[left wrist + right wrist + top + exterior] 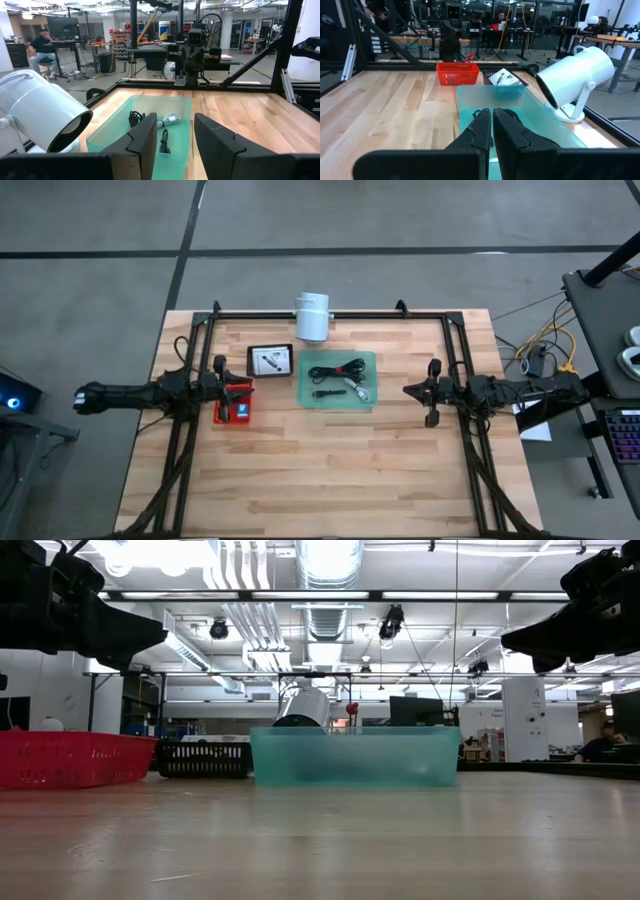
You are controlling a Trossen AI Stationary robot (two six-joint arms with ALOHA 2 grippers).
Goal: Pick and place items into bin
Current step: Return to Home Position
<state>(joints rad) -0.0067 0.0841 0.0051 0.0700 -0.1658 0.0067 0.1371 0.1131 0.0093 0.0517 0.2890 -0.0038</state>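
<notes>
Cables (338, 368) in green bin (362, 405) | left gripper (175, 127) parted, empty | right gripper (492, 115) closed, empty

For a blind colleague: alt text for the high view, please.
A green bin holding black cables sits mid-table between the left gripper, over a red basket, and the right gripper. A black tray and white lamp stand nearby.

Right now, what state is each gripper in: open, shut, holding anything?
Left gripper: open, holding nothing.
Right gripper: shut, with nothing between its fingers.
</notes>
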